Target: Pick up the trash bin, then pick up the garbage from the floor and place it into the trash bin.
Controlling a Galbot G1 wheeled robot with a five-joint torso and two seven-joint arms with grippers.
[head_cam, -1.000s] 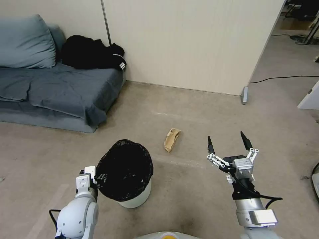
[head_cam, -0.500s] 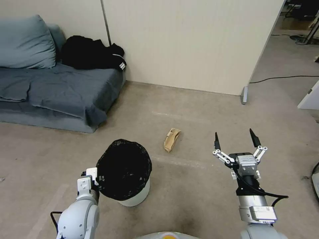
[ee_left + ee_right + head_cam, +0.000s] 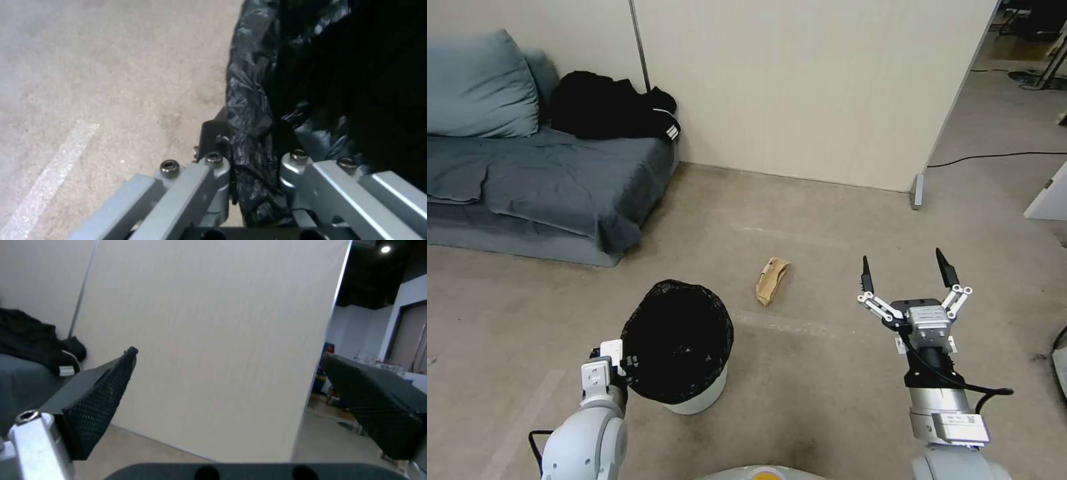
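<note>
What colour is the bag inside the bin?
Black. The bag lines the white trash bin and folds over its rim, best seen in the head view.

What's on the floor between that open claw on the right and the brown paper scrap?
Nothing: bare floor separates the right gripper from the garbage, seen in the head view.

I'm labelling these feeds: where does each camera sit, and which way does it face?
Head: high, looking down at floor, trash bin, tan paper; both arms show.
Left wrist: on the left gripper, clamped on the bin's bag rim.
Right wrist: faces the partition wall between the open right gripper fingers.
Shared: bin, wall.
</note>
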